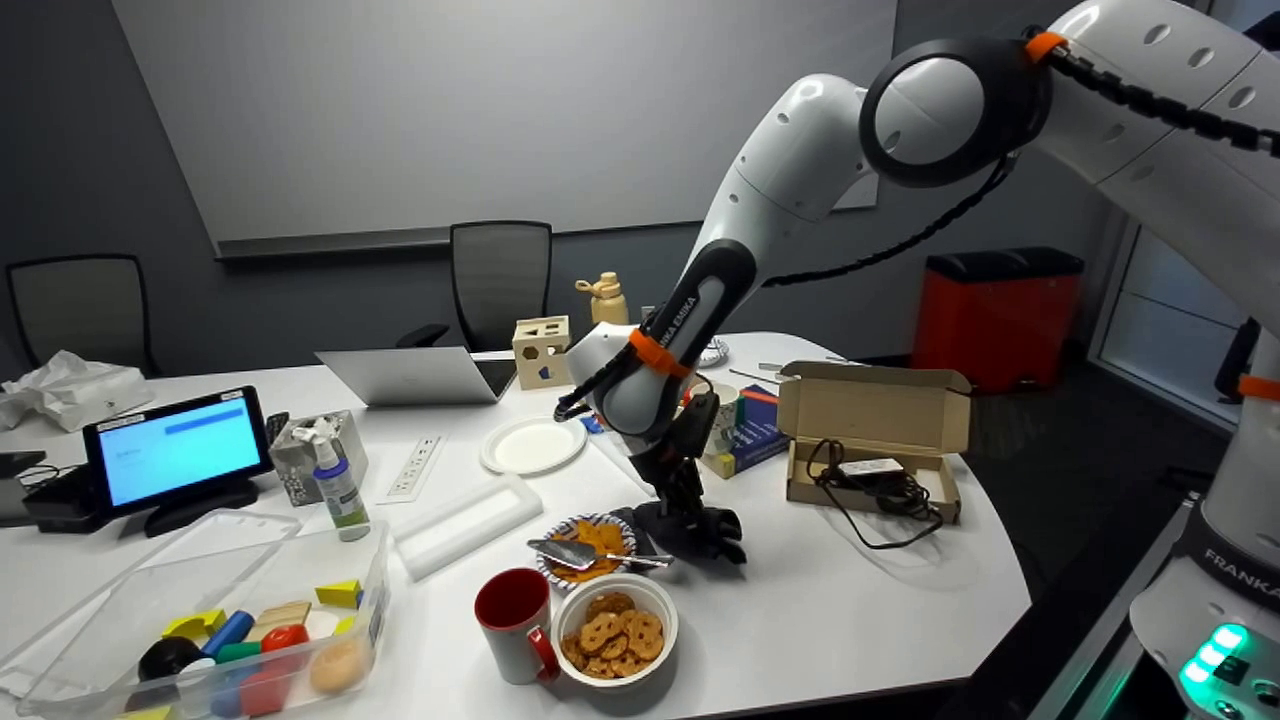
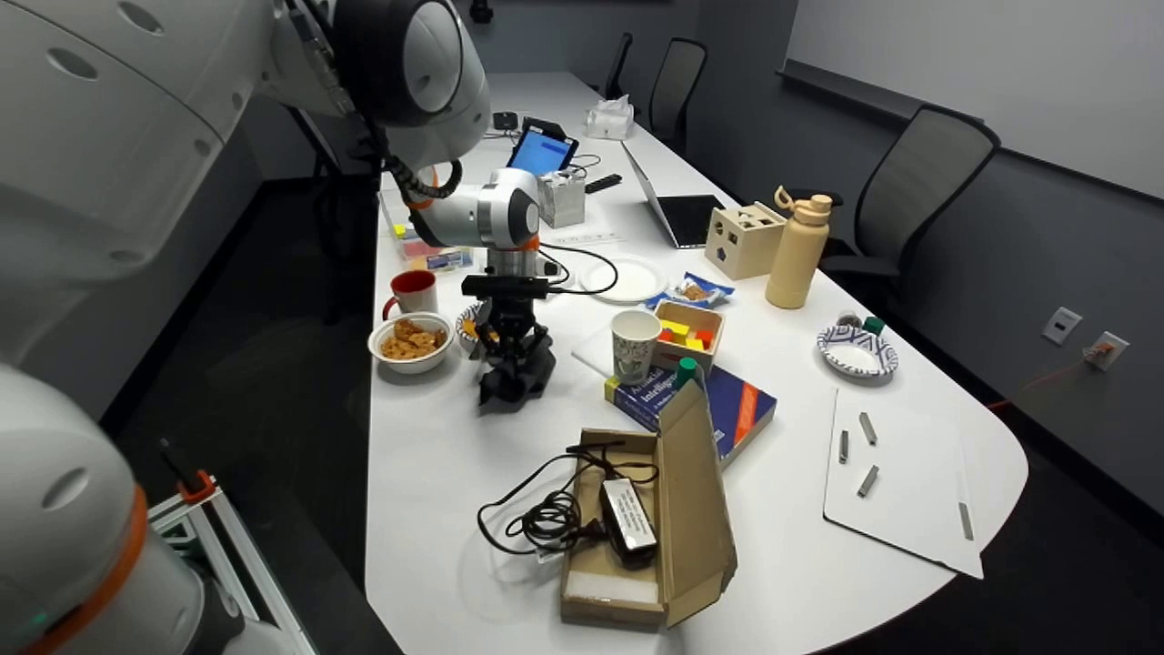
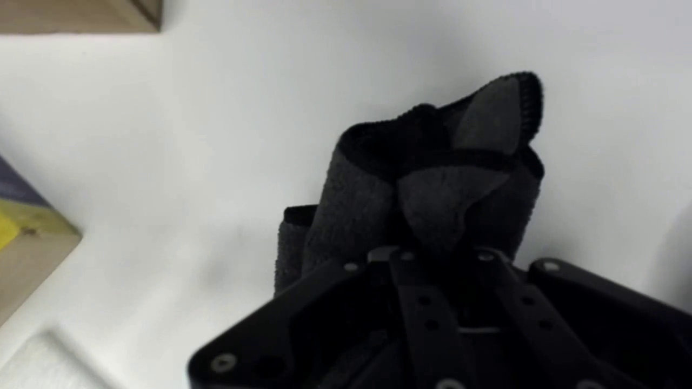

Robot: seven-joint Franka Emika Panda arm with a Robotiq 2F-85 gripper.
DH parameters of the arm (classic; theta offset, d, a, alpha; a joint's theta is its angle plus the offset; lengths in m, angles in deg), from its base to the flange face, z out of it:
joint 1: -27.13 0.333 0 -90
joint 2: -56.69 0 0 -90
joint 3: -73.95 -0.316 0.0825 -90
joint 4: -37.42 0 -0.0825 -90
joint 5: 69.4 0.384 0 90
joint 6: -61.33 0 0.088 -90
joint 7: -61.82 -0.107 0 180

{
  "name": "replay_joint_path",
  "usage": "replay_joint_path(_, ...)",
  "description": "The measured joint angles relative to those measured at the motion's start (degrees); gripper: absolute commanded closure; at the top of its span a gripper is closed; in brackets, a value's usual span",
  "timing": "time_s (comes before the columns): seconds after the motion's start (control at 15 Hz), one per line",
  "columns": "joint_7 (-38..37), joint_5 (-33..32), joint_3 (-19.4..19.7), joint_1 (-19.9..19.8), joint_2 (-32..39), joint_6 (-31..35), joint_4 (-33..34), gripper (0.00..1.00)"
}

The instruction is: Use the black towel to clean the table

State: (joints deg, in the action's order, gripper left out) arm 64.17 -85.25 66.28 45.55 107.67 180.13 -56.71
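The black towel (image 1: 712,533) is bunched up under my gripper (image 1: 682,497) on the white table (image 1: 850,610). In an exterior view the towel (image 2: 527,371) hangs in folds around the fingertips of the gripper (image 2: 509,344) and reaches down to the table (image 2: 436,482). In the wrist view the towel (image 3: 351,200) is dark grey with a black hem, and its folds are pinched between the fingers of the gripper (image 3: 446,259). The fingers are close together on the cloth. The fingertips themselves are hidden in it.
A patterned bowl with a cake server (image 1: 590,553), a bowl of cookies (image 1: 618,632) and a red-white mug (image 1: 515,622) stand close beside the towel. An open cardboard box with cables (image 1: 870,470) and a blue book (image 2: 727,409) with a paper cup (image 2: 634,346) are nearby.
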Motion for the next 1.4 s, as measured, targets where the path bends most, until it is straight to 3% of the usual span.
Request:
replay_joint_path(0.4, -6.38, 5.26, 0.01, -0.25, 1.0, 0.96, -3.83, 0.97)
replay_joint_path(1.0, -0.14, 13.91, -5.85, -2.93, 1.66, 1.43, -5.34, 0.97)
replay_joint_path(1.4, -1.22, 23.43, -6.77, -4.63, 1.2, 0.52, -10.48, 0.97)
